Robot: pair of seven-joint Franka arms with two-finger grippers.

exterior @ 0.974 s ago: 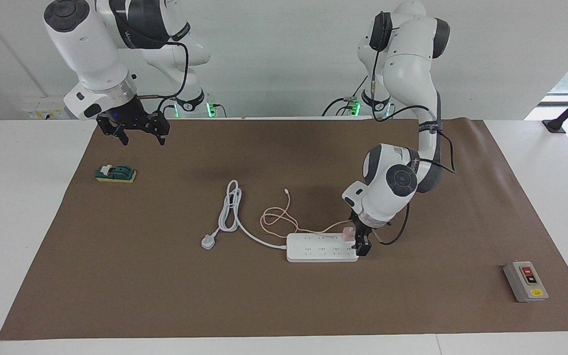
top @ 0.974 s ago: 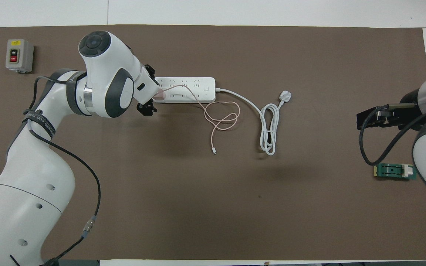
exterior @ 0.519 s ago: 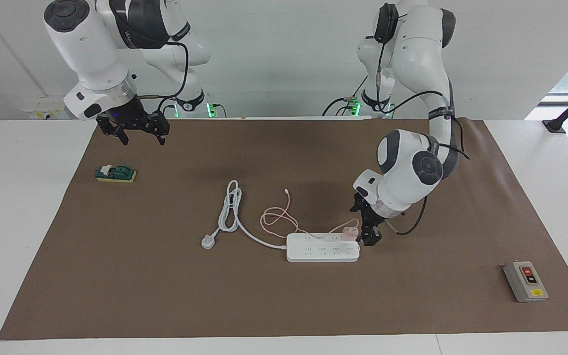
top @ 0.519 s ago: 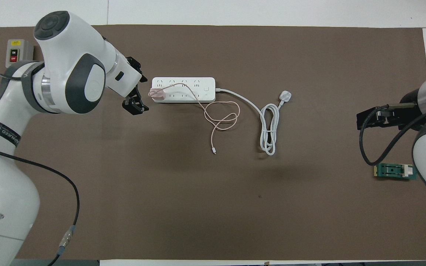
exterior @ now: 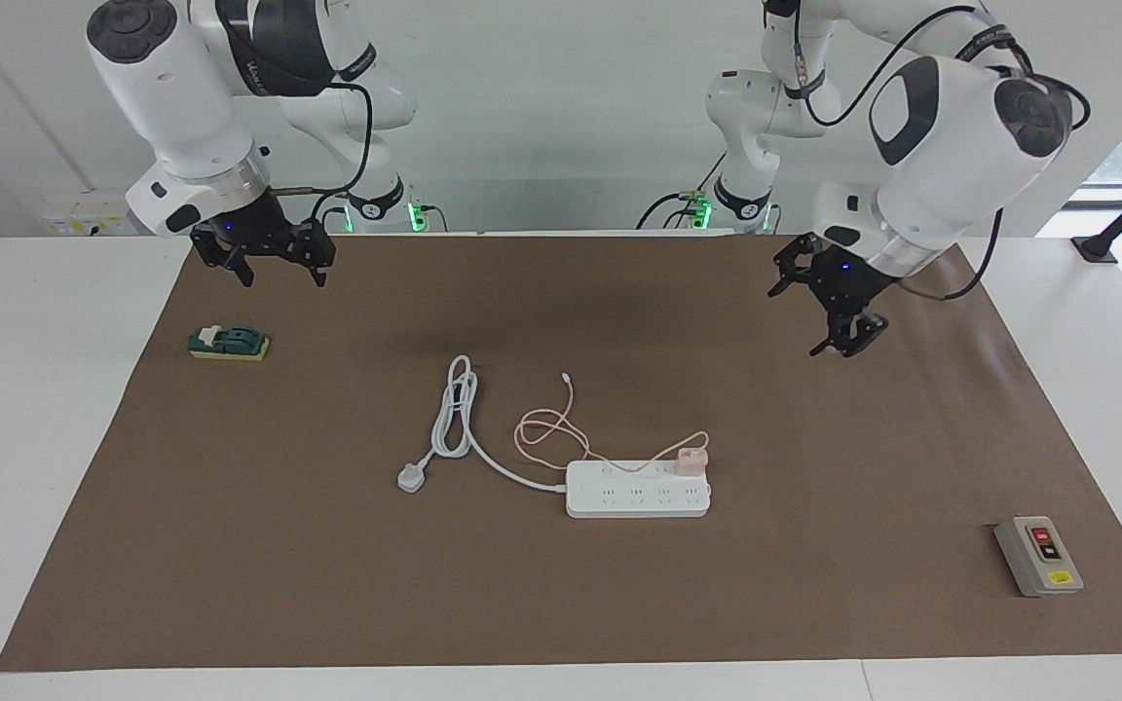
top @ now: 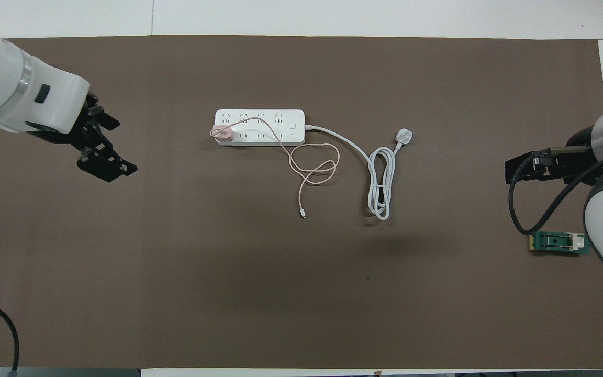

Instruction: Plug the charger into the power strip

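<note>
The charger [exterior: 691, 460] stands upright on the power strip [exterior: 637, 490], seated in the outlet at the end of the strip toward the left arm's end of the worktop [exterior: 561, 604], in the row nearer the robots; its thin pink cable [exterior: 551, 430] loops loosely on the brown mat. By the look of it, the plugging step is done and nothing holds the charger. The left pincer [exterior: 829, 307] hangs raised over bare mat, well apart from the strip, fingers spread and empty. The right pincer [exterior: 264, 255] waits over the mat's edge near a green switch block [exterior: 228, 343], also spread and empty. What is left, I judge, is only to park the left arm and check the charger sits fully home.
</note>
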